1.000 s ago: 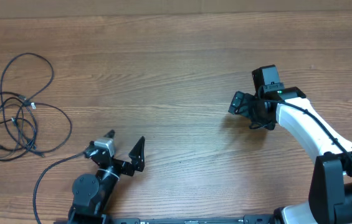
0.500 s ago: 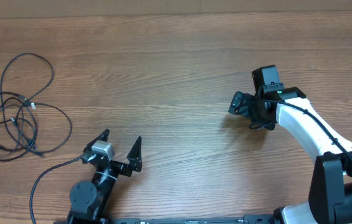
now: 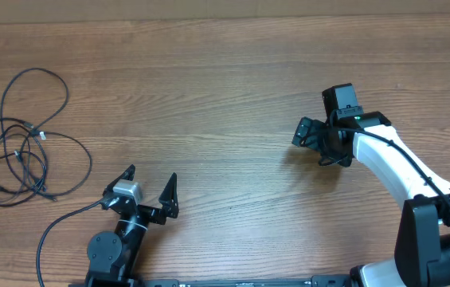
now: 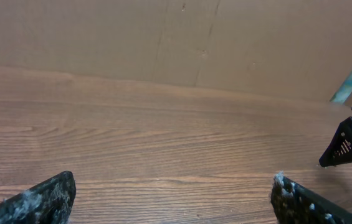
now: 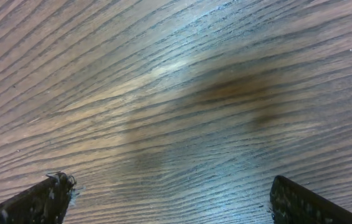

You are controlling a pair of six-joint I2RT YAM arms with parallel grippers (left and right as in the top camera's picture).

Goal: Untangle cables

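The cables [image 3: 19,153] lie in a loose tangle of thin black loops at the far left of the wooden table [image 3: 225,88], seen only in the overhead view. My left gripper [image 3: 151,174] is open near the front edge, right of the tangle and apart from it. In the left wrist view the left gripper [image 4: 172,199] has only bare wood between its fingers. My right gripper [image 3: 311,145] stands open low over the table's right half. The right wrist view shows the right gripper [image 5: 176,199] over bare wood, with nothing held.
A thicker black wire [image 3: 57,223] fixed to the left arm curls by the front left edge. A brown wall [image 4: 176,43] rises behind the table's far edge. The right gripper's black finger [image 4: 347,142] shows at the right of the left wrist view.
My left gripper has shifted a little left, staying open. The right arm and the cables have not moved.
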